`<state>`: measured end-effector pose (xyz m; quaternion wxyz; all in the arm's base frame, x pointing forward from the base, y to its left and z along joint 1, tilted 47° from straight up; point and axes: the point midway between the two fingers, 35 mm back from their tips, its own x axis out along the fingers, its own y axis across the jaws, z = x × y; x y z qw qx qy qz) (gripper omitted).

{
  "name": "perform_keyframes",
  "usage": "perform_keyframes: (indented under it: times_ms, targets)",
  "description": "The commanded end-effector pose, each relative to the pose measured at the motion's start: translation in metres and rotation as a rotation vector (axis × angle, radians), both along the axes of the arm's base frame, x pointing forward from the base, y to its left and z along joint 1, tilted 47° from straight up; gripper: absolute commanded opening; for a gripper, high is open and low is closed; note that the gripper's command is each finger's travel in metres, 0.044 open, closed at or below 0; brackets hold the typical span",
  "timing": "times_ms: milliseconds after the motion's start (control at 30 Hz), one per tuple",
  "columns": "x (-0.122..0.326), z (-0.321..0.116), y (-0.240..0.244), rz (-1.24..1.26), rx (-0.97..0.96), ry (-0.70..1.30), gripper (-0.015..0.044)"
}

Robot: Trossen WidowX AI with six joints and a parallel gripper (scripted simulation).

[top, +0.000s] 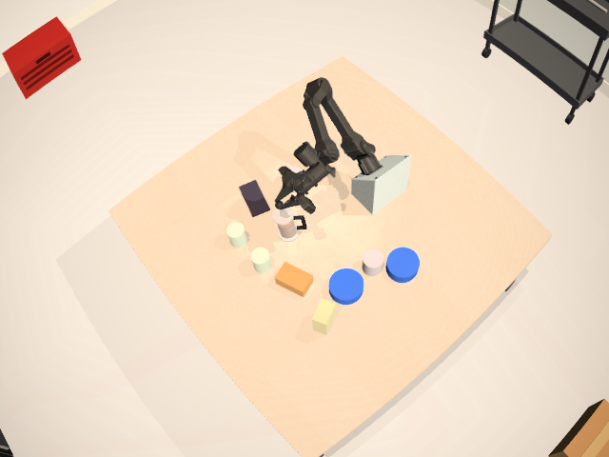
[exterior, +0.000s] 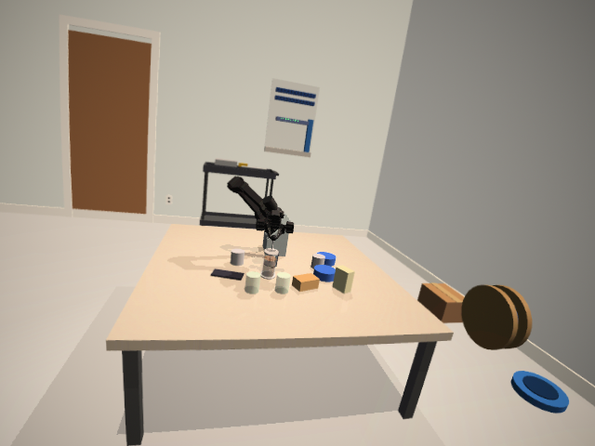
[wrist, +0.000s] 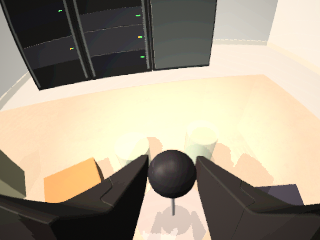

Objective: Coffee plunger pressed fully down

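The tool point(wrist: 172, 176) pinches the black plunger knob point(wrist: 171, 172) from both sides, right above the press point(top: 286, 225), which stands upright mid-worktop point(top: 442, 314) with its handle at three o'clock.

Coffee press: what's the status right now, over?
Tool shut on plunger knob. Rod below knob visible, plunger not fully down. Coffee press upright on table. Pale green cylinders nearby, not touching; nothing blocking.

A: What does the arm point(top: 328, 121) look like?
B: Matte charcoal-black links, rounded at the joints; pale grey box-shaped base point(top: 383, 182).
A: And the tool point(wrist: 171, 190)?
B: Two broad dark fingers, flat-faced, angular.
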<state>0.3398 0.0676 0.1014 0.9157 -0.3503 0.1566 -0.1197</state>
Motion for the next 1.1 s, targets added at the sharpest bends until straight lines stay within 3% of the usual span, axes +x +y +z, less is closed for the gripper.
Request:
perform_keyframes:
  times_ms: [0, 1067]
  targets:
    - [-0.004, -0.019, -0.018, -0.028, -0.031, 0.047, 0.0118]
    - [0.011, -0.032, -0.031, -0.027, -0.037, 0.039, 0.0118]
